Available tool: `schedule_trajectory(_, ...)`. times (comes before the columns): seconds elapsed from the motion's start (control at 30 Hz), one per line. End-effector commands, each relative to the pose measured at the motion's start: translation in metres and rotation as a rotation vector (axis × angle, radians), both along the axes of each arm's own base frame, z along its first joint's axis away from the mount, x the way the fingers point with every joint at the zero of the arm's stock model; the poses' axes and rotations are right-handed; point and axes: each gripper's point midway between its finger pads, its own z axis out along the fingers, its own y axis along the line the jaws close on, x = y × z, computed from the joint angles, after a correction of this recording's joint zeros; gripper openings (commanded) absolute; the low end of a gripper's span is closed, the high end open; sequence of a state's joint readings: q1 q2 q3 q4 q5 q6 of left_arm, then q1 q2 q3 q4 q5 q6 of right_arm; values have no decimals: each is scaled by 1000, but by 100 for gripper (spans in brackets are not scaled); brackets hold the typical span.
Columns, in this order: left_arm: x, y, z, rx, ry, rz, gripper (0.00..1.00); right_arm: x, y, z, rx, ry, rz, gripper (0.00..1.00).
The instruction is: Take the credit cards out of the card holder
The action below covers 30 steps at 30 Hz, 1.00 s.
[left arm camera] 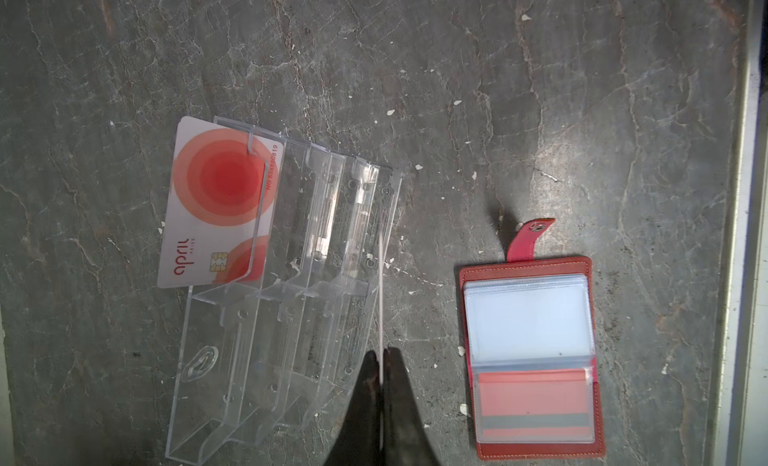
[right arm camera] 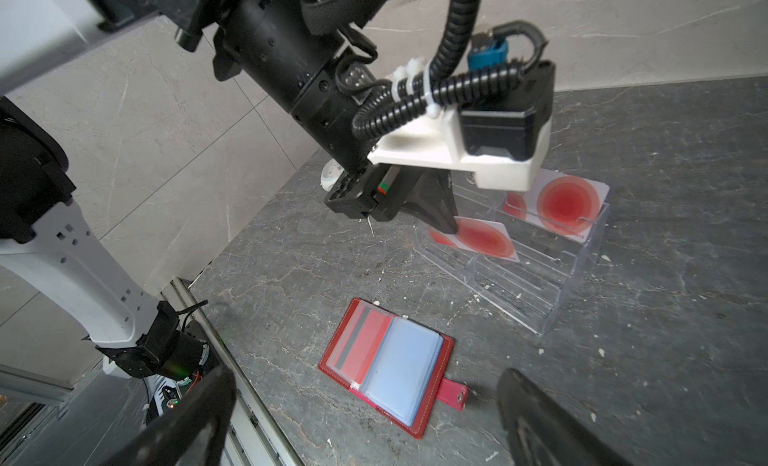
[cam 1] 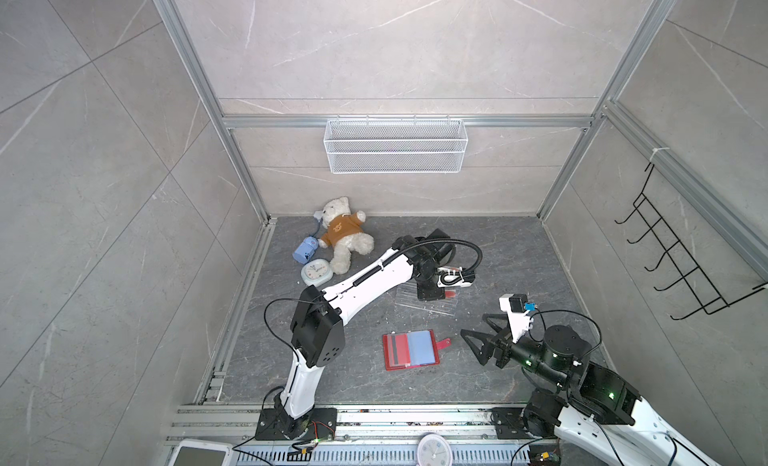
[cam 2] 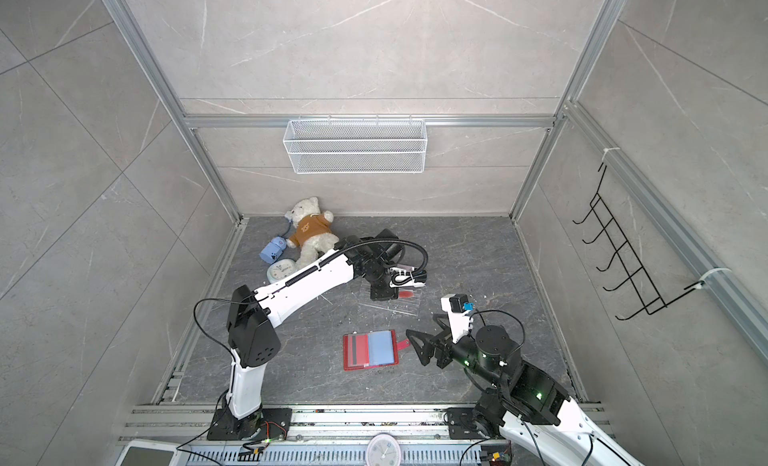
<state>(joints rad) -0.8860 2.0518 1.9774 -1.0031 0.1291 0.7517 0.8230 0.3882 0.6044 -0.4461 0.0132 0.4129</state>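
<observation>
The red card holder (cam 1: 411, 349) (cam 2: 370, 349) lies open on the dark floor, snap tab out. One pale blue sleeve (left arm camera: 528, 318) looks empty. The other holds a red card with a grey stripe (left arm camera: 534, 401) (right arm camera: 361, 339). My left gripper (left arm camera: 380, 355) (right arm camera: 451, 227) is shut on a white credit card with a red circle (right arm camera: 482, 237). The left wrist view shows that card edge-on (left arm camera: 380, 276) over the clear acrylic rack (left arm camera: 270, 339) (right arm camera: 540, 285). A second such card (left arm camera: 220, 202) (right arm camera: 569, 204) stands in the rack's far tier. My right gripper (cam 1: 473, 324) (right arm camera: 365, 374) hangs open beside the holder's tab.
A teddy bear (cam 1: 343, 235), a blue box (cam 1: 304, 251) and a small clock (cam 1: 316, 272) lie at the back left. A white wire basket (cam 1: 395, 145) hangs on the back wall. Black hooks (cam 1: 673, 256) hang on the right wall. Another clock (cam 1: 434, 449) sits at the front rail.
</observation>
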Motion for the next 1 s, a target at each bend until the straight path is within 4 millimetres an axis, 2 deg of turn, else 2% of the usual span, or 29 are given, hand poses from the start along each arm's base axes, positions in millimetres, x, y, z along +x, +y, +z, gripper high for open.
schedule_trajectory(0.0,13,-2,9,0,-55,-33,0,1,-7,8,-19,-35,-23,100)
schedule_trajectory(0.27,48,-16,11,-10,-201,-17,0,-1,-13,13,-34,-56,-28,100)
schedule_trajectory(0.6,74,-33,13,-8,-298,-42,0,3,-22,9,-61,-54,-77,100)
schedule_trajectory(0.8,77,-41,14,-27,-328,-79,0,4,-22,7,-69,-55,-81,100)
schedule_trajectory(0.97,85,-41,7,5,-357,-85,0,4,-22,7,-72,-57,-79,100)
